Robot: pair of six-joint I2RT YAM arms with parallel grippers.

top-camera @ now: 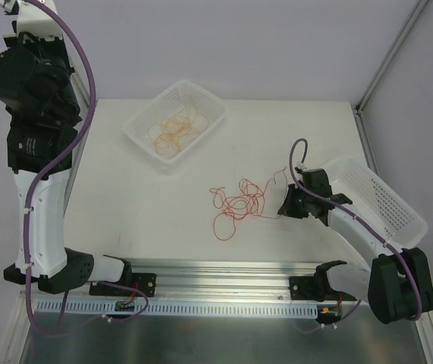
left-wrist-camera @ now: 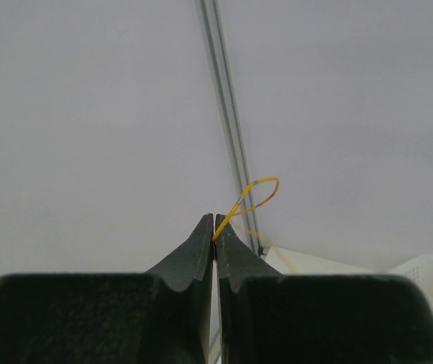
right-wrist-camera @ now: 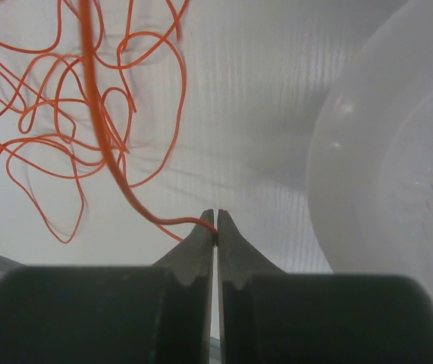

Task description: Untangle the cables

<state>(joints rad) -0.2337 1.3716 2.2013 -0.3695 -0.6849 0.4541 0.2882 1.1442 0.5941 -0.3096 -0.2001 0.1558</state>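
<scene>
Right jaws: clamped partway along a red strand (right-wrist-camera: 93, 98)
Left jaws: pinched shut on an orange strand (left-wrist-camera: 239, 202), high at far left
Red tangle (top-camera: 239, 203): lay on table (top-camera: 125, 205), just left of right jaws; held strand ran leftward into it
Nearer arm: right

Tangled red cables (top-camera: 239, 203); orange cables (top-camera: 177, 127) in basket (top-camera: 144, 114)

Left claw (left-wrist-camera: 214, 220) pinching yellow-orange cable (left-wrist-camera: 258, 194)

Bright diffuse light, soft faint shadows, top view sharp, wrist views blurred up close
</scene>
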